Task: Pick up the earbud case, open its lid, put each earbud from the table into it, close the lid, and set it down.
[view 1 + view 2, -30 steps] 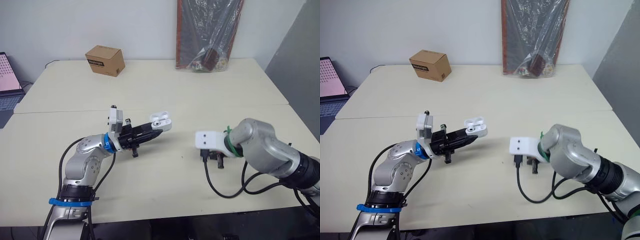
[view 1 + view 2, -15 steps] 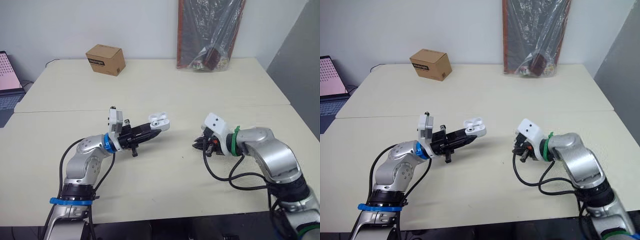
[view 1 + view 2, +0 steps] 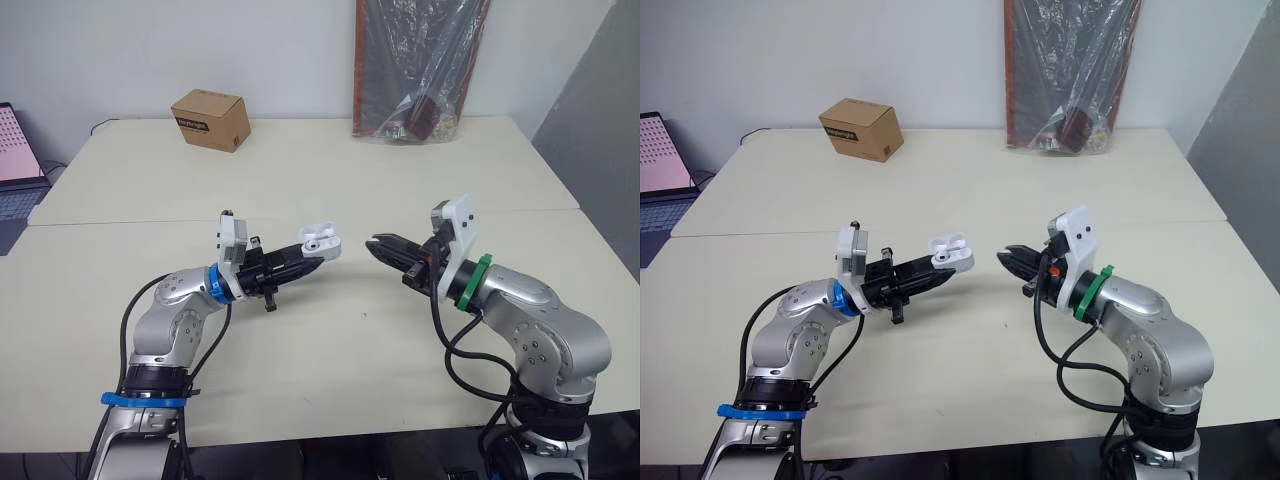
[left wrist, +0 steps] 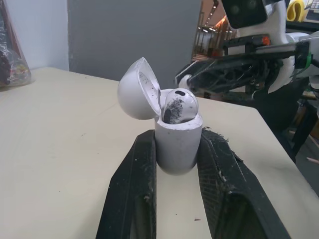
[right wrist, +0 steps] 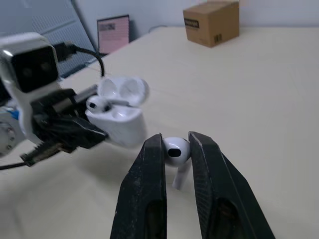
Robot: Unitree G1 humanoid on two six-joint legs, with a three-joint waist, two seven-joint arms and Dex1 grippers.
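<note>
the earbud case (image 4: 177, 144) is up off the table (image 3: 330, 180), lid (image 4: 135, 89) open, one earbud (image 4: 178, 105) already in it. my left pincer (image 3: 315, 254) squeezes its sides. my right pincer (image 3: 378, 245) pinches the other earbud (image 5: 175, 149) close by. if i come in crooked, the bud can hit the rim or the lid, pop out and fall. if i push too hard, the case can slip.

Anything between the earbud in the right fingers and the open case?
Nothing visible. The earbud in the right gripper faces the case across open air above the table. The lid is swung back, and another earbud sits inside.
</note>
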